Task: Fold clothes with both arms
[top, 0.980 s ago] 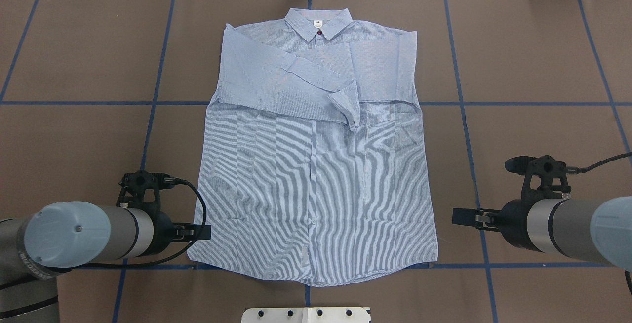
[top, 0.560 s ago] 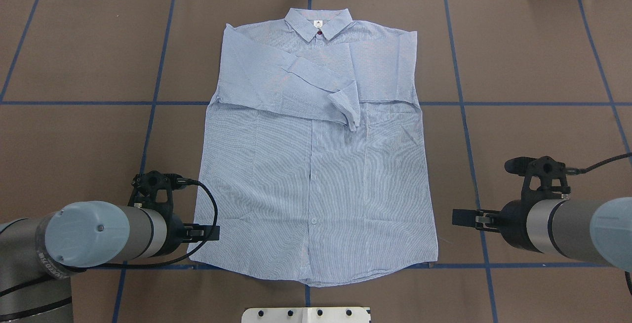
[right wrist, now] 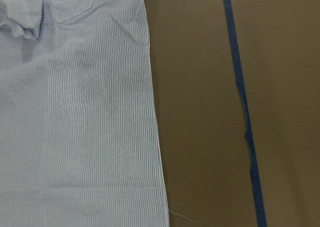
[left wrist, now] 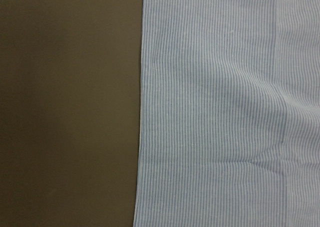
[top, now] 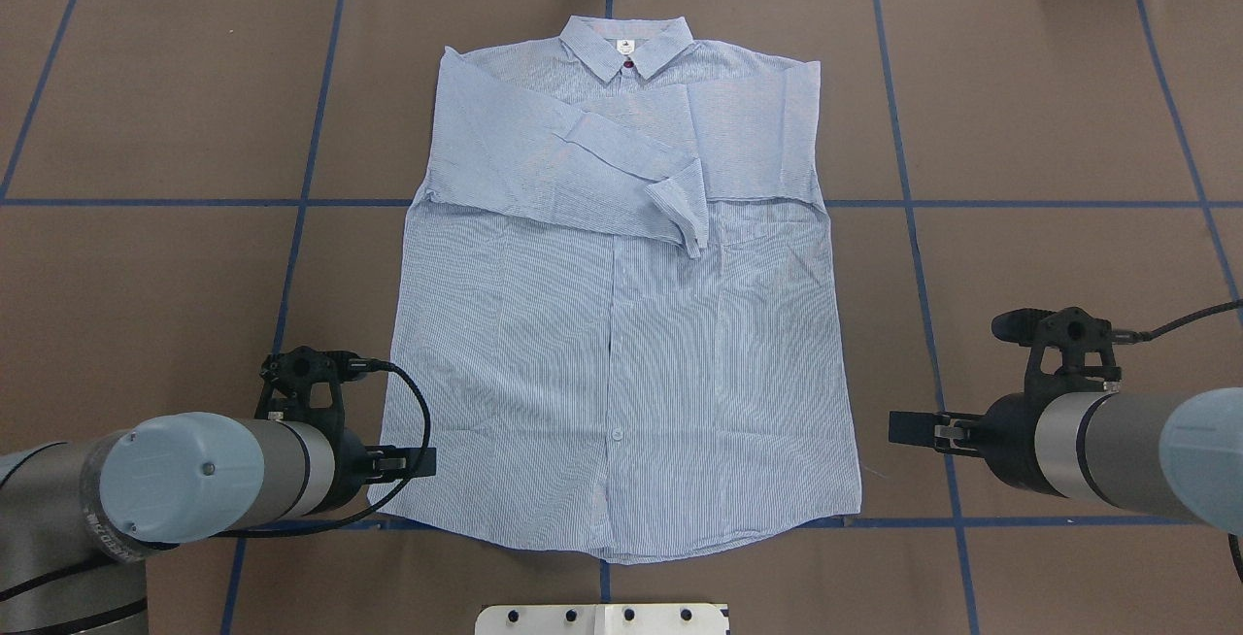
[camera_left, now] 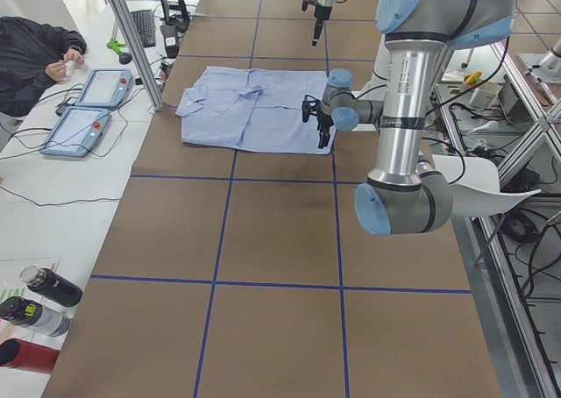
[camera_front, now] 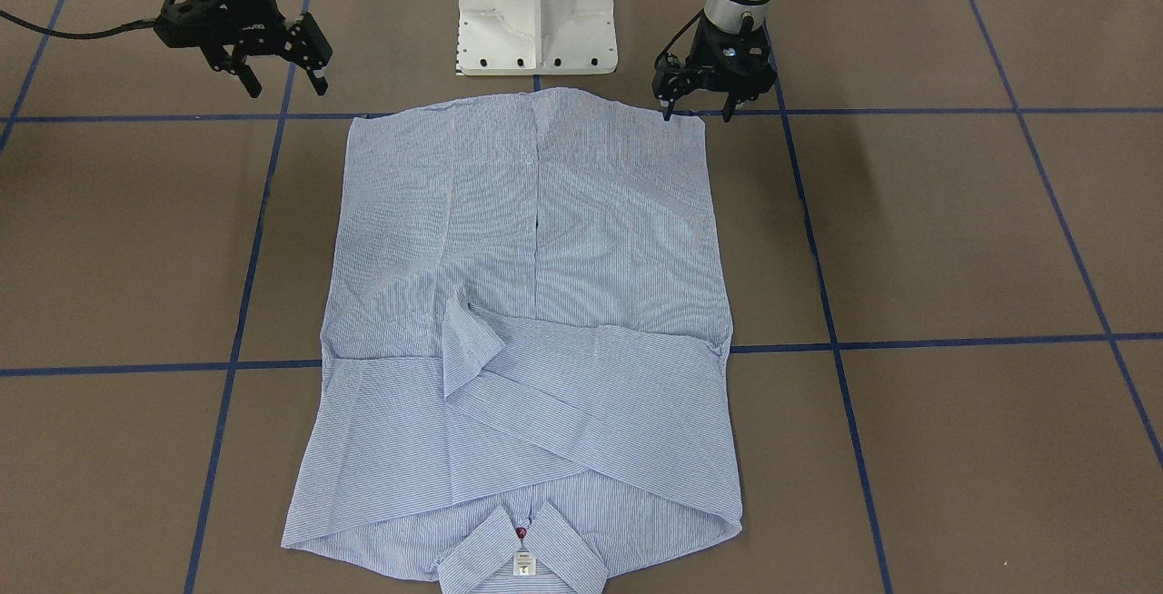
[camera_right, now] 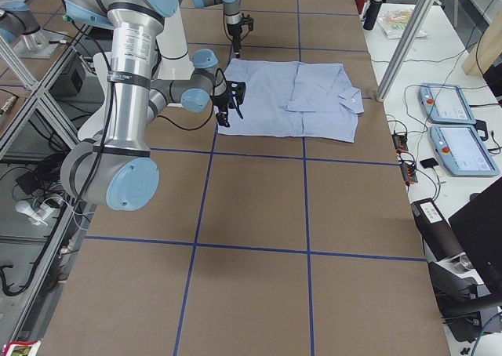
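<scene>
**Blue shirt flat on the table, both claws open near its hem**

Brown covering with blue tape lines spans the table (top: 146,111). The shirt (top: 621,373) lies flat and face up at its middle. In the overhead view its collar (top: 626,38) is at 12 o'clock and its hem at 6 o'clock, nearest the robot. Both sleeves are folded in across the chest, and the cuff (top: 685,208) of the upper one ends near the centre.

The left gripper (camera_front: 697,113) points down at the hem corner at 7 o'clock. Its fingers are spread to either side of that corner. Whether they touch the cloth I cannot tell.

The right gripper (camera_front: 288,85) hangs at 4 o'clock, off the shirt's side edge and apart from it. Its fingers are also spread and hold nothing.
</scene>
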